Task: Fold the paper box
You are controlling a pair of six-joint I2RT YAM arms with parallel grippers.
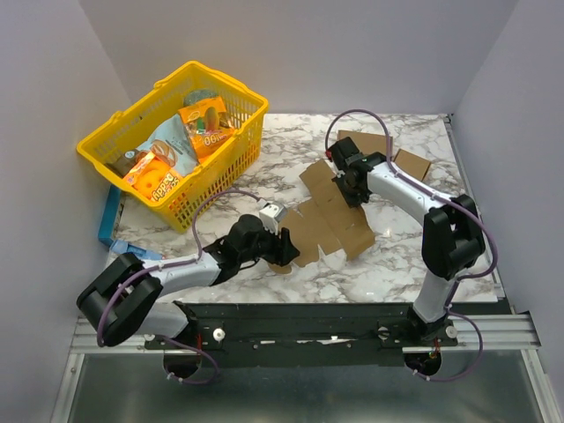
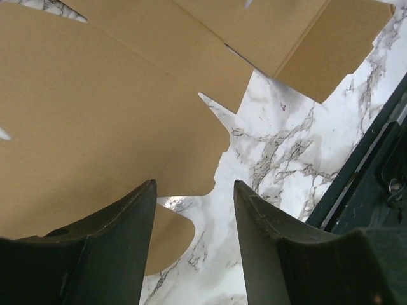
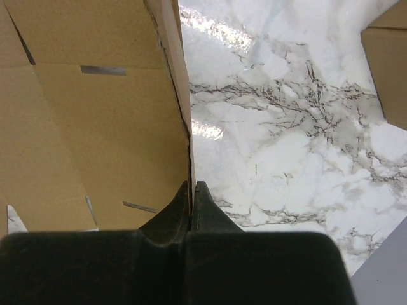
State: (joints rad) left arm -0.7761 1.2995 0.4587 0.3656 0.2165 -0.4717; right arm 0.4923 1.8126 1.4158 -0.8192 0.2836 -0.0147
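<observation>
On the marble worktop (image 1: 397,256), the box (image 1: 330,225) lies mostly flat at centre. The right end effector (image 3: 192,189) pinches a raised flap (image 3: 168,38); the left end effector (image 2: 194,190), spread, should pin the base during folding.

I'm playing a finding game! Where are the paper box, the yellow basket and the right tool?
the paper box (image 1: 330,225), top view, on its flat middle panel.
the yellow basket (image 1: 220,167), top view, on its near side wall.
the right tool (image 3: 192,185), right wrist view, between the fingertips pinching a cardboard flap.
</observation>
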